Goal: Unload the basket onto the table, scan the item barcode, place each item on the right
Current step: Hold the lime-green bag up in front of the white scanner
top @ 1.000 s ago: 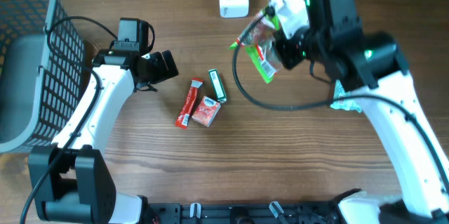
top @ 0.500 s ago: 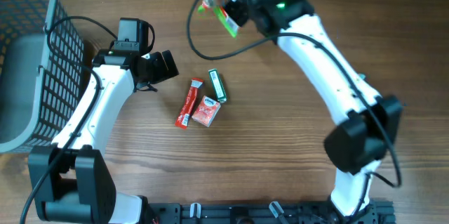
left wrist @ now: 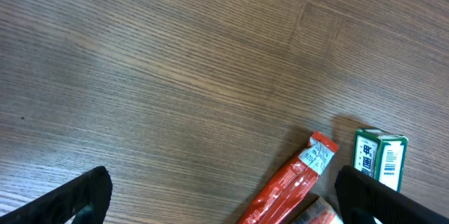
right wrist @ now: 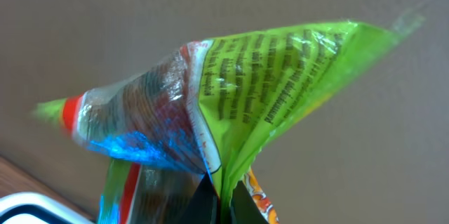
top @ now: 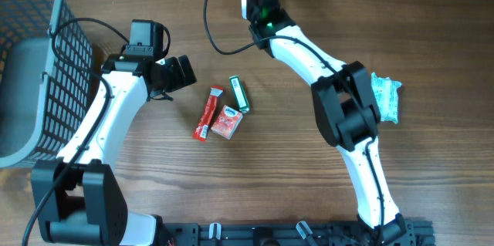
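Right gripper (right wrist: 219,201): fingers pressed together on the lower seam of the green snack packet (right wrist: 280,62). The packet stands up from the pinch, crumpled. Its printed green face is at the right, a clear panel with red and blue at the left, and its top corner tapers toward the upper right. A white rounded edge sits in the lower left corner of the wrist view; identity unclear. Overhead, the right arm (top: 309,49) stretches to the far edge of the table (top: 309,176) at top centre, where the frame cuts off its wrist. Its black cable (top: 210,22) loops just to the left. Left gripper (top: 176,72): jaws spread wide, nothing between them, over bare wood. Just to its right lies a tight cluster: red stick sachet (top: 208,112), orange-red pouch (top: 227,122) against it, and small green box (top: 239,93) at the pouch's upper corner. A teal packet (top: 386,98) lies beside the right arm's elbow. A grey mesh basket (top: 31,61) fills the left edge. Bare wood runs along the near side and between the cluster and the right arm.
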Tool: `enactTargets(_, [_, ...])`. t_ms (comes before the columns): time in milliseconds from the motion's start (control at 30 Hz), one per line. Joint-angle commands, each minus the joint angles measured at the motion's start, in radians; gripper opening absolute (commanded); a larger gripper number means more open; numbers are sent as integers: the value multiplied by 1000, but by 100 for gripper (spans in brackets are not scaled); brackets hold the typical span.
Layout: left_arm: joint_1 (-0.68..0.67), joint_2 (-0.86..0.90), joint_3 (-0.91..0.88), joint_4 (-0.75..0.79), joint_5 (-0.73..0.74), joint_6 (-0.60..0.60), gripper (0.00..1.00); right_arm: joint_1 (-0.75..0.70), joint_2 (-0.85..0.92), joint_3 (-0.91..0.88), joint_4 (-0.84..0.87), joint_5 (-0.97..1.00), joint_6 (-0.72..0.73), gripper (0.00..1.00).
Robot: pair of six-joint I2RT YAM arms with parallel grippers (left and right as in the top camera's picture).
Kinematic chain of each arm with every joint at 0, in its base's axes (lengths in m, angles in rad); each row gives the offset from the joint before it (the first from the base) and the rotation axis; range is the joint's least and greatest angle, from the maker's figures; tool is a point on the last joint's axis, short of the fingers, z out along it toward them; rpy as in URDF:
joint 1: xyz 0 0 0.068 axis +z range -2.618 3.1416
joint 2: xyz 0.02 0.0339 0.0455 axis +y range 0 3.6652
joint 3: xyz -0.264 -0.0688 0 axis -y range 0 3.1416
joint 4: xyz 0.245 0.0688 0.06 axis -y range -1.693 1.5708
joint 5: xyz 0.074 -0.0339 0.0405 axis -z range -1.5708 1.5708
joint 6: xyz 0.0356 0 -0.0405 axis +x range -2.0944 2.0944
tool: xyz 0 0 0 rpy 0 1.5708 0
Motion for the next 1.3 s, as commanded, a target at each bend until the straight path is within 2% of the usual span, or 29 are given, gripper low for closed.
enactTargets(0, [2, 8, 3, -1, -5, 5, 100, 9, 70, 21, 122, 59, -158, 4])
enactTargets(233, [2, 8, 3, -1, -6, 5, 100, 11, 149, 20, 143, 37, -157, 4])
enactTargets(367, [2, 8, 3, -1, -5, 5, 100, 24, 150, 20, 130, 37, -71, 4])
enactTargets(500, [2, 8, 3, -1, -5, 5, 100, 49, 150, 20, 0, 56, -70, 4])
enactTargets(633, [2, 8, 3, -1, -5, 5, 100, 81, 150, 20, -76, 131, 41, 4])
enactTargets(733, [2, 8, 3, 0, -5, 5, 100, 94, 150, 20, -135, 168, 42, 4])
enactTargets(900, [2, 8, 3, -1, -5, 5, 100, 94, 142, 20, -281, 212, 144, 4])
enactTargets(1100, [2, 8, 3, -1, -5, 5, 100, 95, 8, 20, -570, 59, 360, 4])
enactTargets(1267, [2, 8, 3, 0, -5, 5, 100, 76, -142, 20, -704, -12, 458, 4])
